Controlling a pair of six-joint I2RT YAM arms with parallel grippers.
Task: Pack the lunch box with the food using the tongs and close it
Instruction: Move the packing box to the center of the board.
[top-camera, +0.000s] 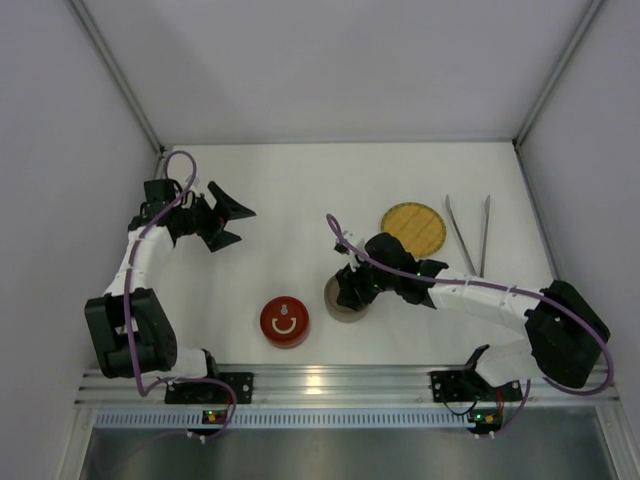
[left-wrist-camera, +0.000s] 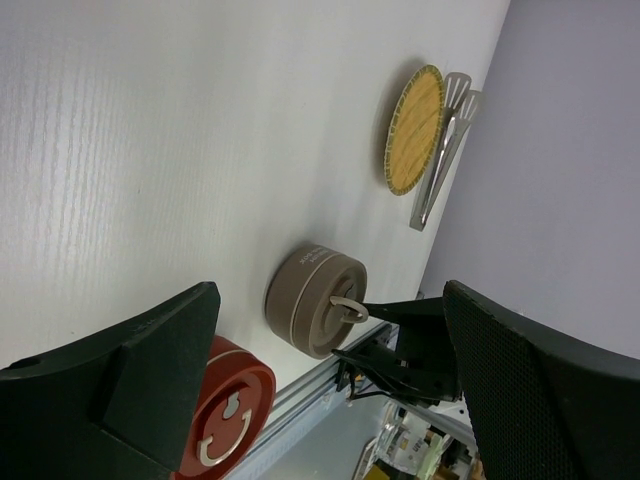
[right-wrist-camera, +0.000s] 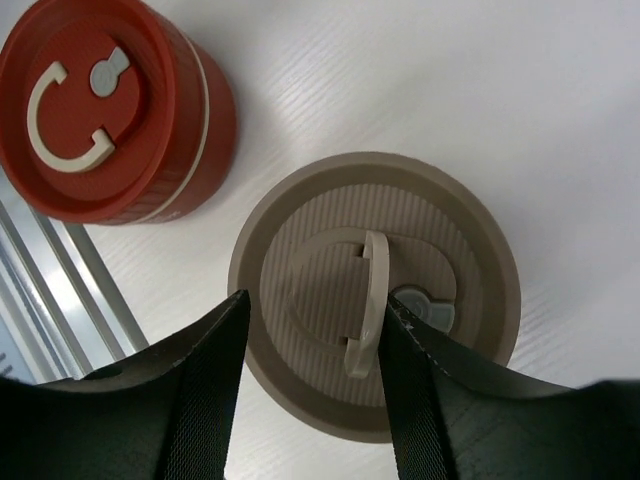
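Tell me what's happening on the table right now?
The right gripper sits over the tan container, jaws open on either side of its raised lid handle. The left gripper hovers open and empty at the far left. The red container has its lid on, the yellow plate is bare, and the tongs lie untouched beside it.

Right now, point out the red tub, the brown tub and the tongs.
red tub (right-wrist-camera: 95, 110): right wrist view, on its lid top.
brown tub (right-wrist-camera: 330, 210): right wrist view, on the lid's ribbed top.
tongs (left-wrist-camera: 441, 160): left wrist view, midway along the arms.
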